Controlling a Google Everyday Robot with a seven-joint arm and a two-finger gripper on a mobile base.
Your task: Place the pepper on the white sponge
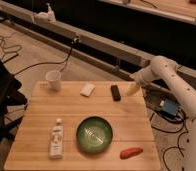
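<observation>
The red-orange pepper (131, 152) lies on the wooden table (41, 115) near its front right corner, right of the green bowl (94, 134). The white sponge (87, 89) lies near the table's back edge, left of the black block (115, 92). My gripper (132, 89) is at the end of the white arm, over the table's back right corner, just right of the black block and far from the pepper. It holds nothing that I can see.
A white paper cup (54, 80) stands at the back left. A white bottle (56, 139) lies at the front left. Cables run over the floor behind the table, and a blue box (168, 107) sits on the floor to the right.
</observation>
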